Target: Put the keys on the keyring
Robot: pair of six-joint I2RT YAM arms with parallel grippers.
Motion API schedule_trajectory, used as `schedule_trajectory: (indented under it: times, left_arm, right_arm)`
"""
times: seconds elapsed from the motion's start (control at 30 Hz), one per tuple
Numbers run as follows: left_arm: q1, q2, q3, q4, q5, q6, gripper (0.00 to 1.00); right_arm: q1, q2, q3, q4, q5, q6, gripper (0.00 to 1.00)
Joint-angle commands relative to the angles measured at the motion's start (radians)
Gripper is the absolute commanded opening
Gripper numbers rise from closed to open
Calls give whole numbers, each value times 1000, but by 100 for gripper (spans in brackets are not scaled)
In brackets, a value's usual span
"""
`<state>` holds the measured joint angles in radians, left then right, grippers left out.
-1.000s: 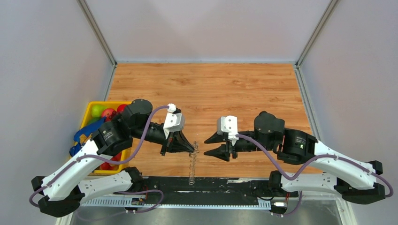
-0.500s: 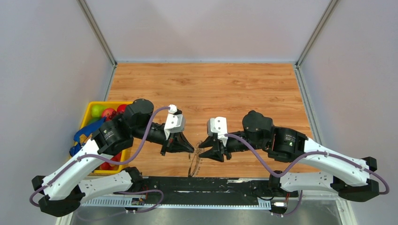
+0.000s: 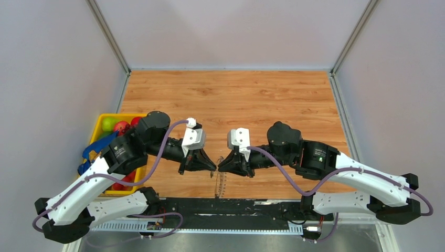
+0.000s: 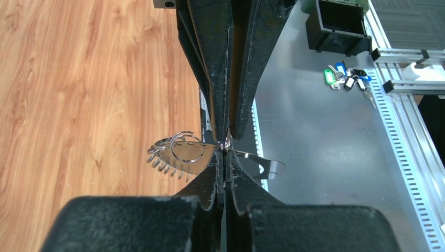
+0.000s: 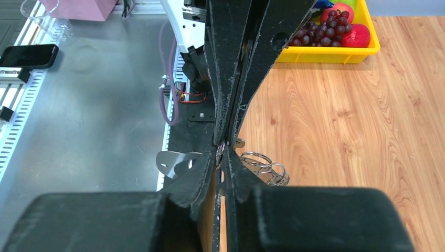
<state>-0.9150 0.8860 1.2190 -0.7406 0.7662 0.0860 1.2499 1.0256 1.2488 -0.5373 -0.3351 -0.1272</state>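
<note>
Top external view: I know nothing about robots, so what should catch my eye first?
The left gripper and right gripper, both black, meet tip to tip over the table's near middle, pinched on a keyring fringed with small silvery rings. At the table's left edge sits a yellow bin of fruit.

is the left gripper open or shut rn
Shut. In its wrist view the left gripper is pinched tight on the keyring, no gap between its jaws.
</note>
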Motion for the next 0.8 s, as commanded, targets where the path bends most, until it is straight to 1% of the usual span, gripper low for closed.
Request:
schedule_trajectory:
  times: [0.0,0.03,0.13,0.23,0.3,0.4,0.47,0.53,0.77]
  left_arm:
    - [-3,-22,37,25,16,25,0]
    - [-3,-25,37,29,15,25,0]
    - [-4,-34,35,48,6,17,0]
    - [-3,-65,10,114,-12,-8,2]
    - [-3,-95,-21,172,-14,-28,9]
    - [-3,-133,-61,249,-12,-47,24]
    - [-3,-149,-84,275,-16,-54,30]
    - [-4,-160,-97,292,-19,-59,34]
    - [-3,-173,-124,350,-37,-75,41]
  right_arm:
    - [5,2,49,44,-15,21,7]
    - [4,3,49,43,-17,21,1]
    - [4,0,42,42,-32,21,0]
    - [5,-18,31,61,-6,28,0]
    - [5,-38,4,104,14,37,0]
    - [5,-93,-47,195,50,71,0]
    - [5,-119,-75,245,69,89,0]
    - [5,-138,-93,282,83,99,0]
    - [5,-149,-110,330,78,113,0]
